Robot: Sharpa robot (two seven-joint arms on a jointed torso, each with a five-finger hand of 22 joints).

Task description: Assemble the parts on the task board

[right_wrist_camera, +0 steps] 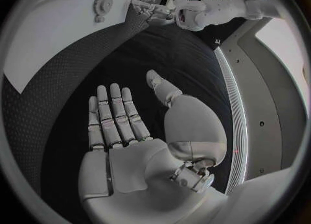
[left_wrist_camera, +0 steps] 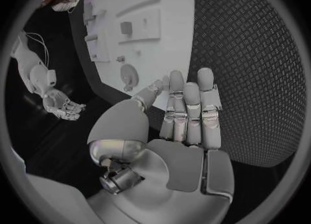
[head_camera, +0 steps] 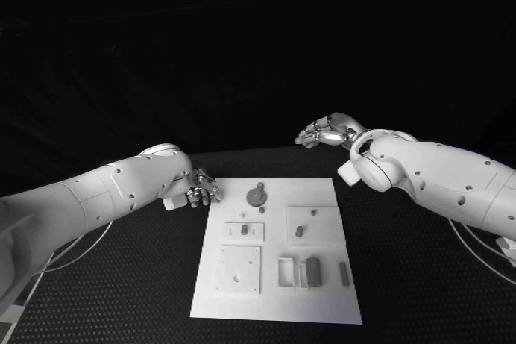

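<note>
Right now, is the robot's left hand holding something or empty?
Empty. The left hand is partly closed, fingers curled, nothing in its palm, beside the task board.

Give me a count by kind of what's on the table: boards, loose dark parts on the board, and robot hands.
Task board: 1
Dark parts on it: 8, the round gear being the largest
Hands: 2, left hand and right hand, both empty
Total: 11

no legible text, labels or numbers anywhere
</note>
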